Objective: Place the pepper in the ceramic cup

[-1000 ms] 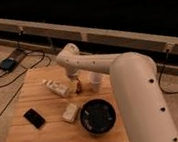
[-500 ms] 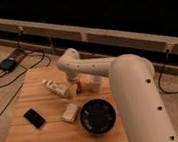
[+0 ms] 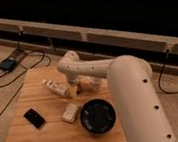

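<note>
My arm reaches in from the lower right, and its elbow (image 3: 72, 64) bends over the back of the wooden table (image 3: 47, 135). The gripper (image 3: 75, 90) hangs low over the table's middle, just right of a whitish packet (image 3: 54, 87). The ceramic cup (image 3: 93, 83) is a small whitish round shape just right of the gripper, partly covered by the arm. The pepper shows only partly, just under the gripper between its fingers.
A large black bowl (image 3: 97, 117) sits at the front right of the table. A pale block (image 3: 70, 112) lies left of it, and a black phone (image 3: 34, 117) lies further left. Cables and a dark box (image 3: 8, 63) are on the floor behind.
The arm's elbow and gripper have shifted a little to the left and down, closer to the whitish packet. The objects on the table have not moved.
</note>
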### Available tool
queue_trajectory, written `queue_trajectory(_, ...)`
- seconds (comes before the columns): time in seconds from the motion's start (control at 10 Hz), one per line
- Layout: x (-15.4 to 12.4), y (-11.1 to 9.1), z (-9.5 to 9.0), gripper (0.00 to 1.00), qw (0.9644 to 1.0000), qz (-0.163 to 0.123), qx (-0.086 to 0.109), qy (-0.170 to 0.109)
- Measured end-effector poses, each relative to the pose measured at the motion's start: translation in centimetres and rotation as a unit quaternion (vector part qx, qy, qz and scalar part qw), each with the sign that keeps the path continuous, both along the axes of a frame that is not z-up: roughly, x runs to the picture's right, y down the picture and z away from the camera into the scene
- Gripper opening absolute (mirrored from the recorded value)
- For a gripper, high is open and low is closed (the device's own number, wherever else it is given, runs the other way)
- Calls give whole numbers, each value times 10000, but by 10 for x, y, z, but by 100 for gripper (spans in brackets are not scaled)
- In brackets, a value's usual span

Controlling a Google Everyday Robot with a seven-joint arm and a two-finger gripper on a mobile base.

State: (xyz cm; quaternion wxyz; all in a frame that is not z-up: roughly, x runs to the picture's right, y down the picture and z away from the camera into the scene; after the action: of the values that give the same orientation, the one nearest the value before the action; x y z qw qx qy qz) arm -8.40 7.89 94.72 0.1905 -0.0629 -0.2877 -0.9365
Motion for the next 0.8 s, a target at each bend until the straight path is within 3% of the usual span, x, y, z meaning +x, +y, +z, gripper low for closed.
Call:
queue_trajectory(0.5,2,3,0,24,10000,-43,-38,-35)
queue_trajectory(0.7,-3,-4,-8,5,9999,-43,9,-126)
queue_trajectory(0.8,-8,-11,-16,0,9998,-31,81,-201)
